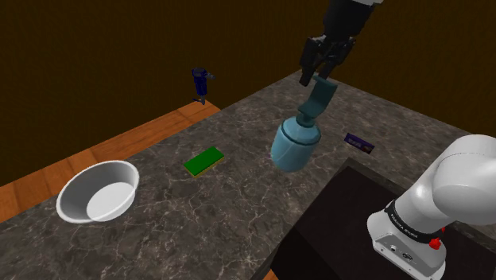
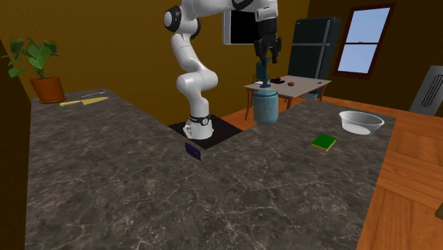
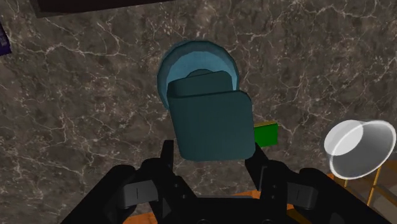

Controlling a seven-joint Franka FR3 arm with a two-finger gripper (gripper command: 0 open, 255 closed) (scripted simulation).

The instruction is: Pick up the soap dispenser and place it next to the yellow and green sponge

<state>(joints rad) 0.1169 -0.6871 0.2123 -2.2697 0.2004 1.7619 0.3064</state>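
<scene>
Dispenser aloft in the gripper, well apart from the sponge

We see the teal soap dispenser [image 1: 296,143] hanging above the dark marbled counter [image 1: 238,215], gripped by its pump head. In the shoulder view it leans, with the round body swung toward that view's lower left and the base clear of the stone. The black gripper [image 1: 316,78] comes down from above. Its two fingers are closed against opposite sides of the pump head, pinching it between them. The wrist view shows this most plainly. There the gripper [image 3: 212,156] clasps the squarish teal top of the soap dispenser [image 3: 213,124], and the lighter round shoulder of the bottle shows beyond it.

The yellow and green sponge [image 1: 203,161] lies flat on the counter, well apart from the dispenser, toward the shoulder view's left. In the wrist view we catch a green corner of the sponge [image 3: 266,135] just past one finger. The white bowl [image 1: 79,195] sits farther off on the same side, near the wooden strip along the counter's edge.

A small dark purple card [image 1: 360,143] lies on the stone at the shoulder view's right, near the black stand [image 1: 342,231].

From the second exterior view, we find the soap dispenser [image 2: 265,106] under the gripper [image 2: 261,62], with the sponge [image 2: 324,142] and the bowl [image 2: 361,122] off to that view's right.
</scene>
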